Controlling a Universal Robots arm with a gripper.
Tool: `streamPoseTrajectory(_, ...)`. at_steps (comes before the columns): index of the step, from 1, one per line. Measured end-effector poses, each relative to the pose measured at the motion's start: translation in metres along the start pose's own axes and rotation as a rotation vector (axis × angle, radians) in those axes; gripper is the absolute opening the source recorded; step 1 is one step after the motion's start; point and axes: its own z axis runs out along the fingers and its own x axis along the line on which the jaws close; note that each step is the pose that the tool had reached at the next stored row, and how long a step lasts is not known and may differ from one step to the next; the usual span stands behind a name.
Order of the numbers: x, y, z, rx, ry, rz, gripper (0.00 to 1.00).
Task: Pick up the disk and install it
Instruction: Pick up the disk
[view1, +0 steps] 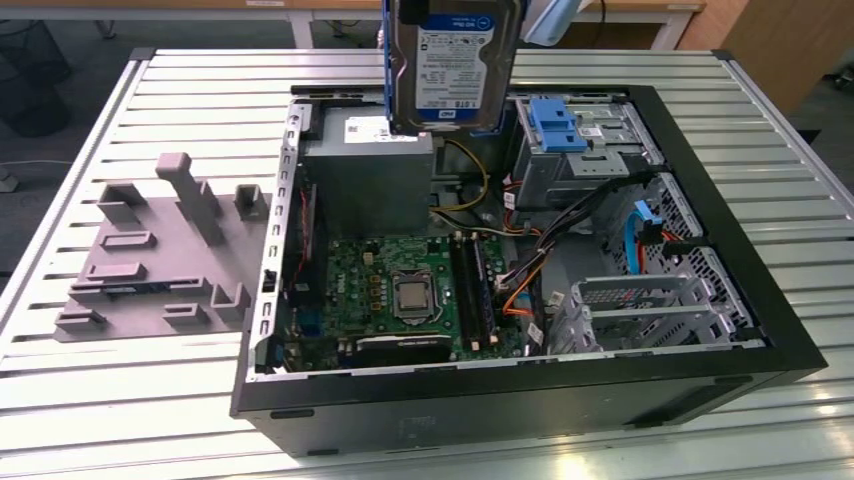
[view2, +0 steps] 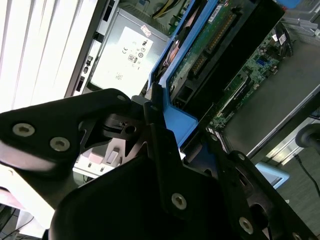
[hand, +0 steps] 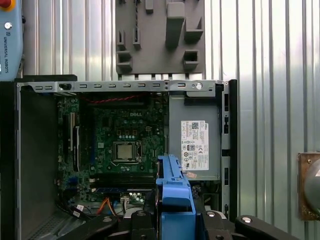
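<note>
The disk (view1: 454, 60), a silver drive with a white-and-blue label in a blue plastic frame, hangs upright above the back of the open computer case (view1: 721, 220), over the power-supply box. In the second wrist view my gripper (view2: 160, 120) is shut on the blue frame, and the disk's (view2: 210, 45) green circuit side runs away from the black fingers (view2: 112, 127). In the first wrist view the blue frame of the disk (hand: 175, 190) stands between the black gripper (hand: 175, 217) parts, above the case interior.
Inside the case are the grey power-supply box (view1: 367, 165), the motherboard (view1: 400, 290), a drive bay holding a blue bracket (view1: 561, 125) and a metal cage (view1: 641, 305), with loose cables between them. A grey fixture plate (view1: 160, 250) lies on the slatted table (view1: 80, 400) at the exterior view's left.
</note>
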Motion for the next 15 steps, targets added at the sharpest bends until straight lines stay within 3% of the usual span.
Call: streamPoseTrajectory(15, 0.0034, -0.0001, 0.0000, 0.0001, 0.0004, 0.000, 0.36)
